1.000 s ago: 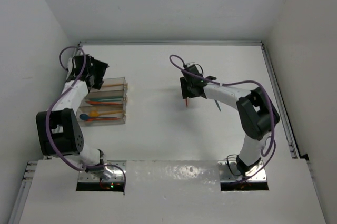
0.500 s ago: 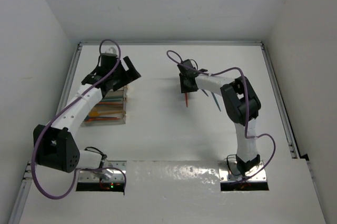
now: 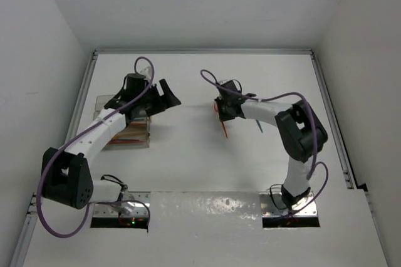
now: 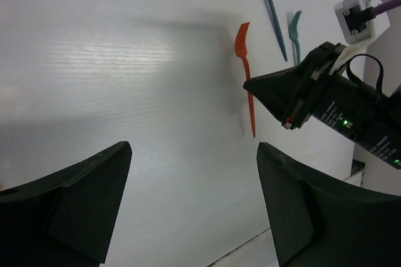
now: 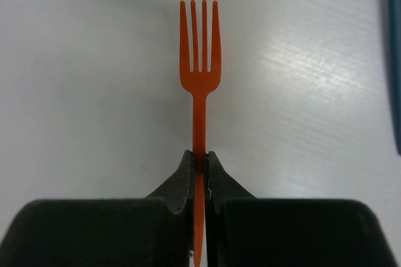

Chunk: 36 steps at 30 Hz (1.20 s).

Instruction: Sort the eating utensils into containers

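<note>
Orange fork (image 5: 199, 79) stays pinched in your right gripper (image 5: 199, 160); your left gripper (image 4: 193, 154), fingers apart, has swung from the containers (image 3: 139, 136) toward it, so expect a handover.

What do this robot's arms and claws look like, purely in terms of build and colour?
Both the left arm and right arm have white links joined by bulky black joint housings, each trailed by a looping purple cable. The left claw and right claw have matte black, wedge-shaped fingers. Small green lights glow on the right wrist's black housing.
</note>
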### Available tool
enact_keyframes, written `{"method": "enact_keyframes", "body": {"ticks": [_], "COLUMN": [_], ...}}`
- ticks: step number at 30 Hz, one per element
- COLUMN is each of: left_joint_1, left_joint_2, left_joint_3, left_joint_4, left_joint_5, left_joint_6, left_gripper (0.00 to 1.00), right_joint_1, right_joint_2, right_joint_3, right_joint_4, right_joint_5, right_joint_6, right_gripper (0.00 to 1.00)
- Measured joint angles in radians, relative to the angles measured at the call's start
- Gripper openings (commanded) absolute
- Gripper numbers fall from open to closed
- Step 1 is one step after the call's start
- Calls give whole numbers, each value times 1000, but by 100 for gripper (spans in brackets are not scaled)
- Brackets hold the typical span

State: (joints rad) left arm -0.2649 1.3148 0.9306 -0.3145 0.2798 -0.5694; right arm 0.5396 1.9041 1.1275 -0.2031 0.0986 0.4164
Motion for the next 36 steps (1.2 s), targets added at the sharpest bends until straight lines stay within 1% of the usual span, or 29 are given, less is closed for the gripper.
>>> {"method": "enact_keyframes", "body": {"ticks": [4, 10, 15, 20, 23, 28, 29, 31, 32, 33, 34, 36], "left_joint_1": [-61, -142, -185, -214, -232, -263, -267, -274, -277, -278, -278, -278], "left_joint_2": [10, 65, 119, 170, 196, 238, 246, 258, 262, 264, 266, 267], "left_joint_3": [-3, -3, 10, 41, 64, 105, 112, 117, 117, 117, 118, 119], "left_joint_4": [64, 151, 174, 187, 192, 201, 203, 206, 206, 204, 204, 201], "left_joint_5": [35, 62, 52, 45, 37, 26, 25, 19, 16, 13, 8, 2], "left_joint_6": [-26, -74, -91, -95, -95, -95, -94, -95, -93, -94, -92, -89], "left_gripper": [75, 72, 65, 61, 55, 41, 35, 28, 20, 17, 10, 3], "right_joint_1": [36, 86, 102, 111, 117, 118, 119, 119, 119, 119, 119, 119], "right_joint_2": [-145, -317, -373, -402, -414, -423, -425, -426, -426, -426, -427, -429], "right_joint_3": [-81, -142, -171, -188, -188, -188, -188, -188, -188, -188, -188, -188], "right_joint_4": [14, 52, 55, 51, 51, 45, 44, 44, 43, 40, 37, 36], "right_joint_5": [-50, -121, -179, -218, -239, -261, -265, -268, -268, -267, -267, -265], "right_joint_6": [-11, -16, -15, -12, -12, -13, -13, -13, -13, -13, -14, -16], "right_gripper": [0, 0, 0, 0, 0, 0, 0, 0, 0, 0, 0, 1]}}
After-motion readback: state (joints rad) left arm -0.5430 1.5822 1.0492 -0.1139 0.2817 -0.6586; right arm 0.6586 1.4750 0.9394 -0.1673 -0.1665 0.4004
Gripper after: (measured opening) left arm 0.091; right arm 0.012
